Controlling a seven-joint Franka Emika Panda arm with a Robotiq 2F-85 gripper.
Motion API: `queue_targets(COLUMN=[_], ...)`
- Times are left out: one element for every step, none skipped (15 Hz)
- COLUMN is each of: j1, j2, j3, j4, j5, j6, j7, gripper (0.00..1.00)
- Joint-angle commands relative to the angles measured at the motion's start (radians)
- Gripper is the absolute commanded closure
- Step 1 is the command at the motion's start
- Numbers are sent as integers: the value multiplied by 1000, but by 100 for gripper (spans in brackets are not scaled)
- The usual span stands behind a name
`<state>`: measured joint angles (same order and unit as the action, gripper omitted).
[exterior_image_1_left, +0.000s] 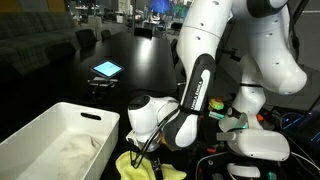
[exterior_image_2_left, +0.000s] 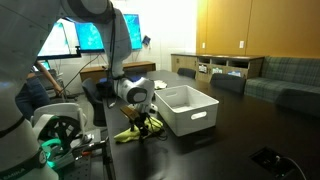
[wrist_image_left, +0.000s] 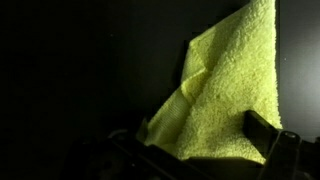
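Yellow terry cloth crumpled on black table, just beside corner of white plastic bin – seen in both exterior views. Gripper low over cloth, fingers spread apart, nothing clamped betw. them; can't tell if tips touch fabric. Wrist view: cloth w/ one edge folded over, filling right side. Lit tablet well apart, further back on table.

In my wrist view the yellow cloth runs off the top edge. My fingers just below it are dim shapes lost in shadow. In an exterior view the cloth is cut by the bottom edge. Beside the cloth, the white bin holds something pale, too blurred to name.
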<state>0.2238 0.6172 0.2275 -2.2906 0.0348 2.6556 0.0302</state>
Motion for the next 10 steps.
queue_targets(j1=[16, 14, 12, 10, 8, 10, 8, 1, -3, -6], j2=[36, 37, 33, 31, 25, 21, 15, 8, 2, -14], j3=[-15, -13, -14, -13, -12, -15, -18, -15, -17, -22], j4=[28, 29, 25, 26, 22, 19, 13, 6, -2, -15], j5=[1, 3, -2, -3, -6, -10, -14, -13, -17, -17], j6=[32, 31, 32, 31, 29, 31, 30, 30, 32, 24], j7=[17, 16, 8, 3, -3, -3, -8, -16, -24, -23], gripper=[16, 26, 32, 41, 48, 57, 64, 73, 79, 86])
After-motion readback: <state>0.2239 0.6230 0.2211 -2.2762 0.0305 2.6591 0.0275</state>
